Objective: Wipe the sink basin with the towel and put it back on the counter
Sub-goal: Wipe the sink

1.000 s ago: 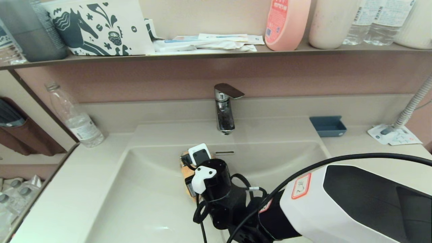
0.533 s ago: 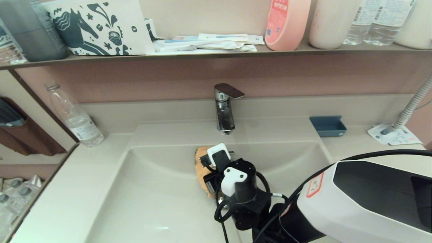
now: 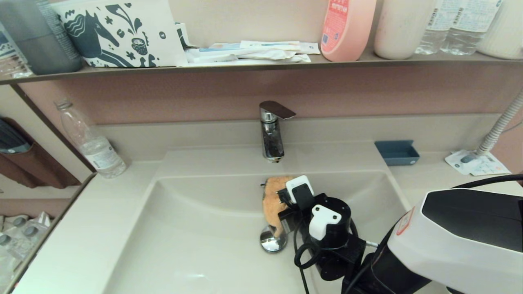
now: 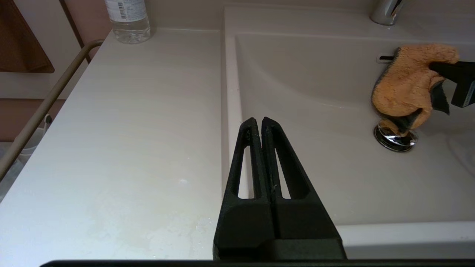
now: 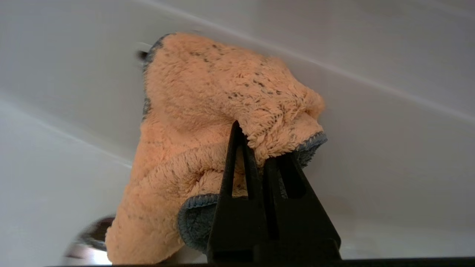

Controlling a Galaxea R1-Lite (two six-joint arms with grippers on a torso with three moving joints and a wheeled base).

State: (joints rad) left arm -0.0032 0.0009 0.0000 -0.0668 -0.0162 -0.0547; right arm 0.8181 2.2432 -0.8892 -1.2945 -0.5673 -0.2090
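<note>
Nearest the camera, the robot's white-and-black right arm reaches into the sink basin. Its right claw is closed tight on a fold of the towel, which hangs against the basin's back slope just below the faucet, its lower end draped onto the chrome drain plug. Over the last second the claw and towel have swept from left of the basin's centre toward the right, so the drain plug, hidden before, now shows. That suggests a wiping stroke is under way, with the return to the counter not yet begun.

The towel is fuzzy orange-tan pile with a dark grey hem, bunched into a soft lump. The basin is smooth, glossy beige, rectangular with rounded corners. The overflow slot is probably hidden behind the cloth.

The left claw hovers idle over the basin's left rim, fingers pressed together, empty. Farther back stand a clear plastic bottle and a small blue tray.
</note>
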